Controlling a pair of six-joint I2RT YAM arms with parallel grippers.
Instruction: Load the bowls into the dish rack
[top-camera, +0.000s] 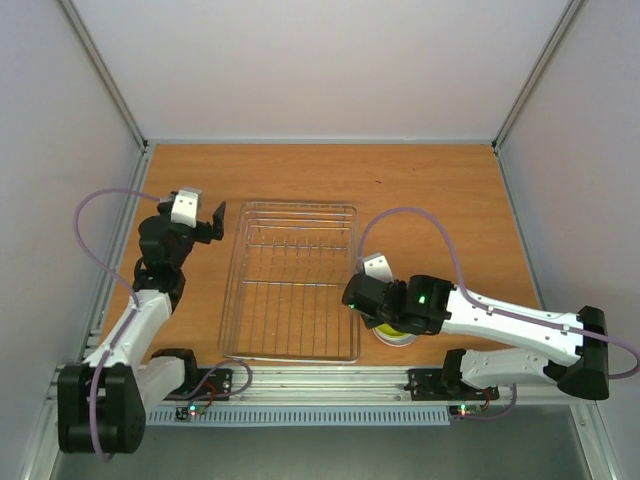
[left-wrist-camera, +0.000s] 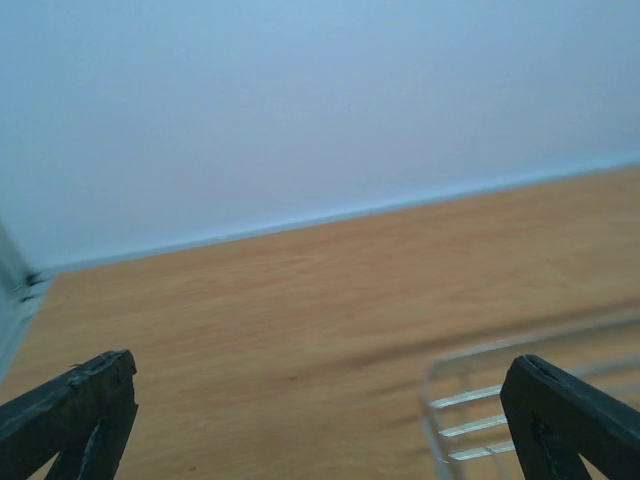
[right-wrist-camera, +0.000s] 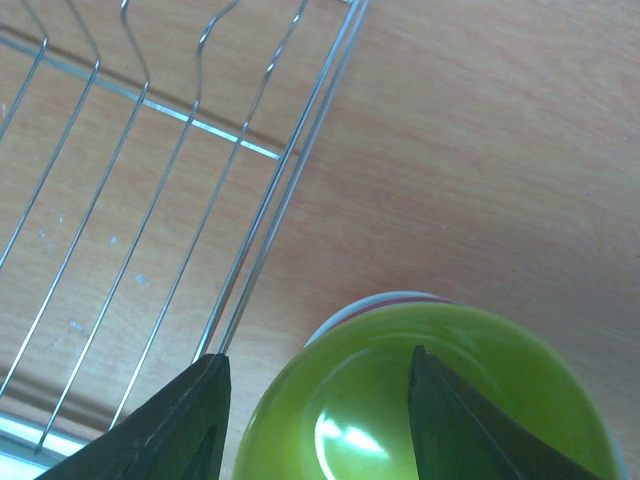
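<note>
**Right gripper astride the bowl stack beside the rack**

Nearest the arm bases, the bowls (top-camera: 398, 336) sit nested in one stack on the table (top-camera: 430, 190), just outside the dish rack's (top-camera: 290, 283) right side at its near right corner. The stack stands apart from the rack wire. The yellow-green bowl (right-wrist-camera: 340, 420) is on top, and the rim of a white bowl (right-wrist-camera: 370, 300) peeps out beneath it on the side away from the arm bases. How many bowls lie lower cannot be told.

The right gripper (right-wrist-camera: 315, 355) is over this stack with its fingers at a middling gap. One finger is over the yellow-green bowl's hollow. The other is outside its wall, on the side toward the rack. Whether the fingers pinch the wall cannot be told.

The rack lies flat at mid-table with its long sides running away from the bases.

Farther off, beside the rack's far left corner, the left gripper (left-wrist-camera: 320, 362) has its fingers spread wide and holds nothing. Its own camera sees that corner of the rack low between the fingertips. Bare wood runs beyond the corner to the pale back wall (top-camera: 320, 60).
</note>
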